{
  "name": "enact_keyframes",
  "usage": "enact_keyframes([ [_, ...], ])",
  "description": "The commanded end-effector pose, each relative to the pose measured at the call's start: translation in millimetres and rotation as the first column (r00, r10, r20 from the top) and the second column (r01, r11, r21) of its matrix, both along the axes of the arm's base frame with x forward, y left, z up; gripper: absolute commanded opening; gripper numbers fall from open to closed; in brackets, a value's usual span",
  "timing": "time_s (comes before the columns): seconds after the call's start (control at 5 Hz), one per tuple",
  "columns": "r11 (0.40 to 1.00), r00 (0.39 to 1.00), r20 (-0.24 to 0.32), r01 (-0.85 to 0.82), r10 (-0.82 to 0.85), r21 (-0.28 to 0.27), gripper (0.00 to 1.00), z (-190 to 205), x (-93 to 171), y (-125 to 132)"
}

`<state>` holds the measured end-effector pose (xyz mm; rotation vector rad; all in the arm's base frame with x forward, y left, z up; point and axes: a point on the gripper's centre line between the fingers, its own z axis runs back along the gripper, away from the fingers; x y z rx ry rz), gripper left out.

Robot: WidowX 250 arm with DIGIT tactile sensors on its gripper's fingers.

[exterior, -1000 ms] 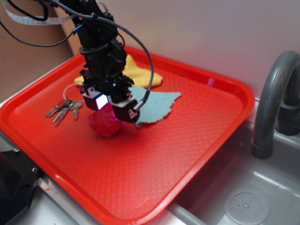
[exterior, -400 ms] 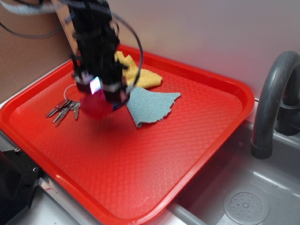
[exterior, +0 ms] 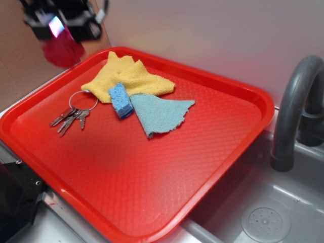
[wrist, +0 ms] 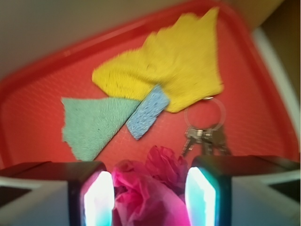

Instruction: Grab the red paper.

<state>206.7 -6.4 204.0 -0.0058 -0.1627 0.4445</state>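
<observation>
The red paper (exterior: 63,51) is a crumpled crimson ball hanging high above the tray's far left corner, blurred by motion. My gripper (exterior: 62,29) is shut on it from above. In the wrist view the red paper (wrist: 149,188) fills the gap between my two lit fingers (wrist: 98,200), pressed by both. The gripper (wrist: 149,197) is well clear of the red tray (exterior: 167,177) below.
On the tray lie a yellow cloth (exterior: 126,78), a blue sponge (exterior: 120,100), a teal cloth (exterior: 159,112) and a key ring with keys (exterior: 71,115). A grey faucet (exterior: 296,106) and sink basin (exterior: 266,217) stand to the right.
The gripper has risen up and to the far left, lifting the red paper off the tray. The blue sponge and the whole yellow cloth have come into sight.
</observation>
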Motion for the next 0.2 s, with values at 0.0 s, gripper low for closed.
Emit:
enact_keyframes([
  [0.0, 0.993, 0.999, 0.03, 0.025, -0.021, -0.114, 0.0, 50.1, -27.9, 5.0],
])
